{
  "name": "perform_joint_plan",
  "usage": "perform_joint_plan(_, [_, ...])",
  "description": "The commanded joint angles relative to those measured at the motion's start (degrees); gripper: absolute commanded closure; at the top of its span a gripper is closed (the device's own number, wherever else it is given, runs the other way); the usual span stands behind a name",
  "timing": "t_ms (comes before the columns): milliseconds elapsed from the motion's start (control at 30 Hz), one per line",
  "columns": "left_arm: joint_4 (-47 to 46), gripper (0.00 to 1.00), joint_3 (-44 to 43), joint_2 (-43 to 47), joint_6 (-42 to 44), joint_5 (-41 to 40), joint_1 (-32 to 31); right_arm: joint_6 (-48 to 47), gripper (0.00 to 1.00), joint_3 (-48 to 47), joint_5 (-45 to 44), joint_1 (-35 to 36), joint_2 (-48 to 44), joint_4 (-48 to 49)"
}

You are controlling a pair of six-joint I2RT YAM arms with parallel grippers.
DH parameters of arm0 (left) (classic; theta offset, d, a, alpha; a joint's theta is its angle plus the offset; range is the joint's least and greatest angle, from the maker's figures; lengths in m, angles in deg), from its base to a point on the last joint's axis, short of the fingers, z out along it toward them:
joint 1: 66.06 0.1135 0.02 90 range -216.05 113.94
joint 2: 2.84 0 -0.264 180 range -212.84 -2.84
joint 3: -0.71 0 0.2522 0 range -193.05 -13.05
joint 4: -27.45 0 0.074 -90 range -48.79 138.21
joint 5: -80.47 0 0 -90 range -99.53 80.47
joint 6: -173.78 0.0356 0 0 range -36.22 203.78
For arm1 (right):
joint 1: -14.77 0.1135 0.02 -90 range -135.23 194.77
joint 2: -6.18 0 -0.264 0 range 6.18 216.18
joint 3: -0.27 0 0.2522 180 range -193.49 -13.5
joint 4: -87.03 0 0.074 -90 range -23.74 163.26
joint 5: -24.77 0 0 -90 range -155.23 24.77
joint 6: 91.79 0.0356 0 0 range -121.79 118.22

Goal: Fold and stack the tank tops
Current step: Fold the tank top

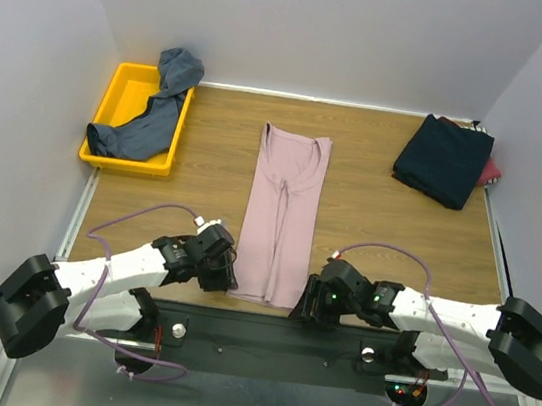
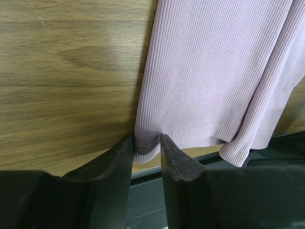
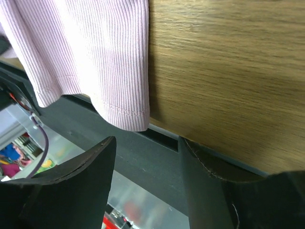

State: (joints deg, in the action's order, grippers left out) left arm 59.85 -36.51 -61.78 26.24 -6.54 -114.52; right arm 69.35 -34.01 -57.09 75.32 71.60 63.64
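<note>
The left hand point(image 2: 146, 143) is closing on the near hem of the pink tank top point(image 1: 282, 215). Its two black fingers point(image 2: 120, 160) stand close together, with the stitched hem corner bunched in the narrow gap between them. This corner is the garment's near left one, and it sits right at the near edge of the table point(image 1: 369, 227).

The right hand point(image 3: 147, 139) has its fingers spread well apart and grips nothing. The near right hem corner of the pink tank top lies just beyond the gap, just short of the table's near edge. From the wrist view the cloth seems clear of both fingers.

The pink tank top lies in the middle of the table as a long narrow strip, its sides folded in lengthwise. Its neckline points to the far wall and its hem lies toward the arms, between the two hands.

At the far left corner stands a yellow tray point(image 1: 127, 77). A blue-grey tank top point(image 1: 151, 126) lies crumpled in it, one end draped over the tray's far rim.

At the far right, well apart from the pink one, a dark navy tank top point(image 1: 443, 162) lies folded. A bit of a red tank top point(image 1: 492, 174) shows at its right edge.
</note>
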Motion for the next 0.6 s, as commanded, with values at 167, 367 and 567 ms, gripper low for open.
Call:
perform_joint_plan(167, [3.08, 0.79, 2.55, 1.37, -1.08, -0.61, -1.8, 0.41, 0.4, 0.57, -11.3, -0.17, -7.5, -2.05])
perform_joint_plan(367, [2.38, 0.96, 2.63, 1.46, -2.4, -0.7, -3.47, 0.5, 0.4, -0.14, -13.76, -0.17, -8.83, -6.02])
perform_joint_plan(567, [1.85, 1.0, 2.55, 0.93, -3.98, -0.7, -6.02, 1.64, 0.4, 0.12, -14.47, -0.17, -5.23, -5.49])
